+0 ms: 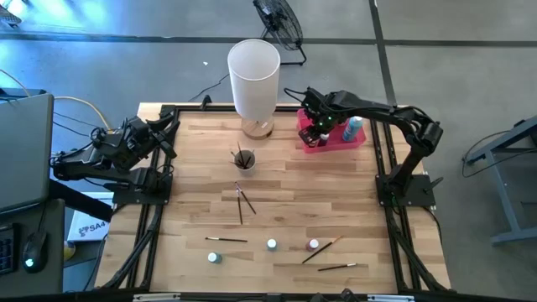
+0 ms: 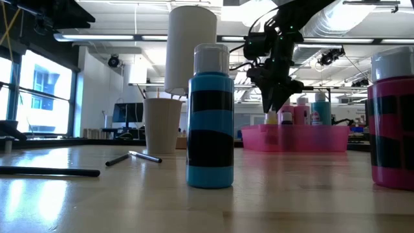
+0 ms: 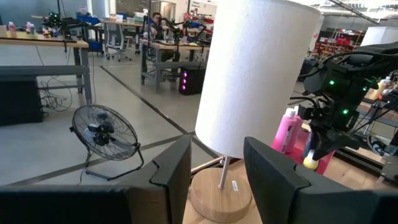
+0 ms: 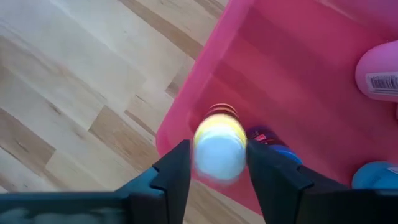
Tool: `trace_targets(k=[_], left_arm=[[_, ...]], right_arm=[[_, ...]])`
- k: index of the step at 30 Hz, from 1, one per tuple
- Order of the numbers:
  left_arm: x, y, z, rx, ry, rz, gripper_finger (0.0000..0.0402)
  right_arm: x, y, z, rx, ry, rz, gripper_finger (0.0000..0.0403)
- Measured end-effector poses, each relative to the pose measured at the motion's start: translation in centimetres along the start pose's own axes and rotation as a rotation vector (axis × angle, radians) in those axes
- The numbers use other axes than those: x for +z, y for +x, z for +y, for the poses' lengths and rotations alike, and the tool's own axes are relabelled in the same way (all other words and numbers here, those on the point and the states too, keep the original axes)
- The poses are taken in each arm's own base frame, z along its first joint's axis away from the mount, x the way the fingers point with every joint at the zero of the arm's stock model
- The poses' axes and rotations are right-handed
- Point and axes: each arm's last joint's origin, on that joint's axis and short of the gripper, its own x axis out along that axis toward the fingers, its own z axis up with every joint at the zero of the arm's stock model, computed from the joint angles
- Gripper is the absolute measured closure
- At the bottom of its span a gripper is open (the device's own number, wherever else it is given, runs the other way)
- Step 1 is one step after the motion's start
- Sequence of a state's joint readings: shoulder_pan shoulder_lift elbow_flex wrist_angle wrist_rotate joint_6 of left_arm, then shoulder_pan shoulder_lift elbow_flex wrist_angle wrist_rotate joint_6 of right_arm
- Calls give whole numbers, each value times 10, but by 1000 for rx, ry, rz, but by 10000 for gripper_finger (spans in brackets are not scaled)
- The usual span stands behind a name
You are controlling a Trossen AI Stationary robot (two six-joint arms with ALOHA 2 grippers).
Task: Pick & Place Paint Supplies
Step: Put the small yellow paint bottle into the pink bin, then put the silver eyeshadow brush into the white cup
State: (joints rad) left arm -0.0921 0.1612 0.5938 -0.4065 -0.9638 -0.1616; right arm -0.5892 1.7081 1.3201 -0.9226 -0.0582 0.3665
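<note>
**Q:** Pale wood, is that what the work surface is made of?

**A:** Yes. A table (image 1: 336,193) of light wooden planks, framed in dark metal, is seen from above. A pink plastic tray (image 1: 357,139), rectangular with low walls, is set at the far right of it. A tall white cylinder (image 1: 253,75) on a round wooden base is placed just beside the tray, and a small cup (image 1: 244,159) with brushes standing in it is set in front of the cylinder.

**Q:** Where is the right gripper (image 4: 217,171), and what is held?

**A:** It is poised over the tray's left corner. A tiny yellow-capped bottle (image 4: 219,149) with a round, blurred top is seen between its two dark, flat fingers (image 4: 174,177). Whether the bottle is gripped or already free cannot be told.

**Q:** What is already inside the tray?

**A:** A pink bottle (image 4: 379,74) and a blue-capped one (image 4: 376,177) are seen there, smooth and rounded.

**Q:** What is left on the table?

**A:** Thin dark-handled paintbrushes (image 1: 245,200) are scattered near the middle and front. A teal bottle (image 2: 210,116) with dark bands and a white cap is stood upright at the front, well apart from a pink banded bottle (image 2: 391,123).

**Q:** And the left gripper (image 3: 214,180)?

**A:** It is parked at the left edge, its fingers parted with nothing between them.
</note>
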Motion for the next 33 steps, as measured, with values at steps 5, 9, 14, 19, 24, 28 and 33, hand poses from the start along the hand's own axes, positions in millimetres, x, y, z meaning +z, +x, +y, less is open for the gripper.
trace_targets(k=[5, 9, 14, 19, 24, 28, 33], left_arm=[[0, 0, 0, 1, 3, 2, 258], [-1, 0, 0, 1, 5, 3, 258], [-1, 0, 0, 1, 5, 4, 258], [-1, 0, 0, 1, 5, 4, 258], [-1, 0, 0, 0, 5, 4, 258], [-1, 0, 0, -2, 6, 5, 258], [-1, 0, 0, -3, 6, 5, 258]], right_arm=[[1, 0, 0, -5, -5, -9, 240], [2, 0, 1, 3, -18, -24, 236], [0, -9, 0, 9, -35, -45, 236], [-2, -25, -1, -21, -71, -113, 239], [-6, -50, -1, 12, -84, -210, 239], [-11, -76, 3, 142, -108, -301, 242], [-21, -112, 13, 359, -178, -424, 248]])
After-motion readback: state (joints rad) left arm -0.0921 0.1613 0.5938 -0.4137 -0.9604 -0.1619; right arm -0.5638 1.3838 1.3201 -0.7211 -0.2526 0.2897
